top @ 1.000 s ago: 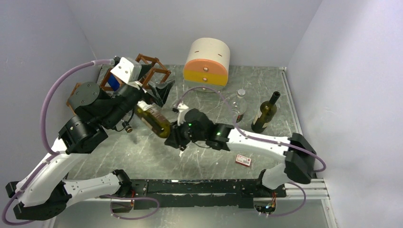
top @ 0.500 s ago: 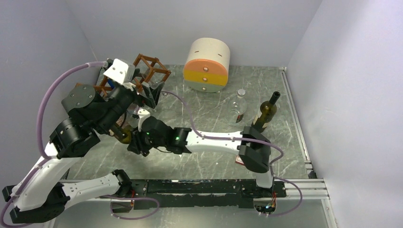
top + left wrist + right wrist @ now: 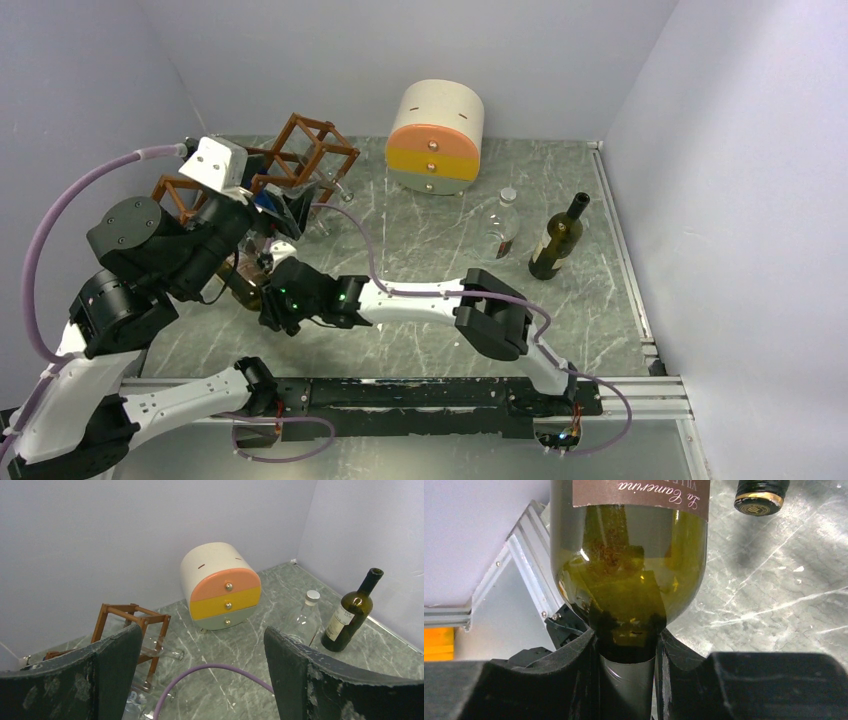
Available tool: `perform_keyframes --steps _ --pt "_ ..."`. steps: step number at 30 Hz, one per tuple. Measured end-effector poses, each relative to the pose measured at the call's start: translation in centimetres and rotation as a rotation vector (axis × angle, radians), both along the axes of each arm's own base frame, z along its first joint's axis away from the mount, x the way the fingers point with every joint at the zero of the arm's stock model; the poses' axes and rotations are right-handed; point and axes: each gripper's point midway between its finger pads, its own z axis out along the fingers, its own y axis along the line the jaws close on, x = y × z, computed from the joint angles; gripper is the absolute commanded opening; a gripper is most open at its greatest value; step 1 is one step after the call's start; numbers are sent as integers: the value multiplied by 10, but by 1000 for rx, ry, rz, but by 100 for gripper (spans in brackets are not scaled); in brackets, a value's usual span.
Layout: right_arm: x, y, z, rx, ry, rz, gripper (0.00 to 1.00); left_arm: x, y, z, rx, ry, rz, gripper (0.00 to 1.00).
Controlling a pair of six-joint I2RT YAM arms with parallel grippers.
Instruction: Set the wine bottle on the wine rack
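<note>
My right gripper (image 3: 626,645) is shut on the neck of a green wine bottle (image 3: 629,580) with a brown label. From above, this gripper (image 3: 272,308) is stretched far left and the bottle (image 3: 243,287) lies mostly hidden under my left arm. The reddish-brown wine rack (image 3: 312,150) stands at the back left, behind the bottle. It also shows in the left wrist view (image 3: 131,619) with clear glass bottles (image 3: 162,653) lying in it. My left gripper (image 3: 202,635) is open and empty, and sits raised beside the rack (image 3: 303,205).
A round cream-and-orange drawer cabinet (image 3: 437,135) stands at the back. A second dark wine bottle (image 3: 555,240) and a clear bottle (image 3: 503,225) stand upright at the right. My right arm's purple cable (image 3: 220,672) arcs over the floor below the left gripper.
My right arm has swung well to the left, carrying the bottle from the middle to under my left arm. My left arm has drawn back to the left.
</note>
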Motion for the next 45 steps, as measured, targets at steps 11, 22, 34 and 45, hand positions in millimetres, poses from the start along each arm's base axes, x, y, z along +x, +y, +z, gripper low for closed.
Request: perform_keyframes --steps 11,22,34,45 --pt "12 28 -4 19 -18 -23 0 0 2 -8 24 21 6 95" --pt "37 60 2 82 17 -88 11 0 2 -11 36 31 7 95" --pt "58 77 2 115 32 -98 28 6 -4 -21 76 63 11 95" --pt "76 95 0 190 16 -118 45 5 1 -16 69 72 28 95"
